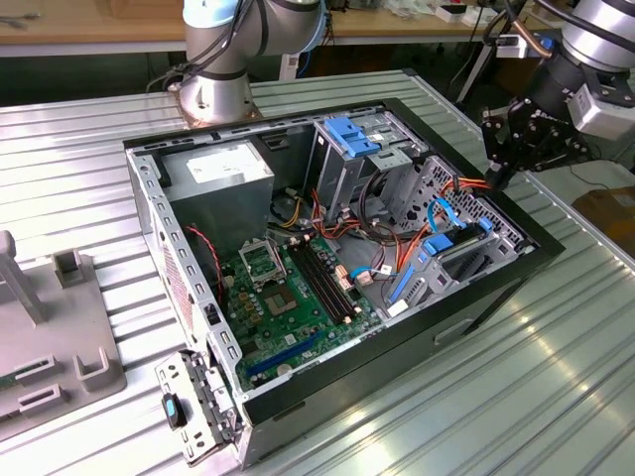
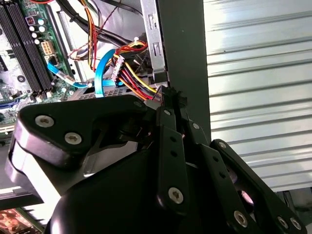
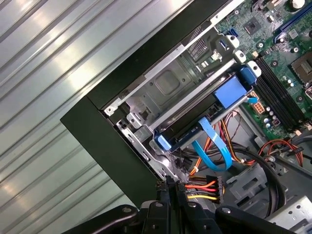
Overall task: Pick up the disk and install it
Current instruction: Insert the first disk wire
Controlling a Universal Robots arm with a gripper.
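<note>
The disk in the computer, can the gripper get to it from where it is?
Probably yes: the gripper hangs over the open case, near the disk, though a blue cable crosses it.

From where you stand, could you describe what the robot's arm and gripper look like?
The arm is silver-grey metal. The gripper is black, built from angular linkage plates held by silver screws, which show up close in the second wrist view.

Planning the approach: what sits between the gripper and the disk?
In the first wrist view, the multicoloured power cables and a flat blue cable lie between the gripper and the disk.
</note>
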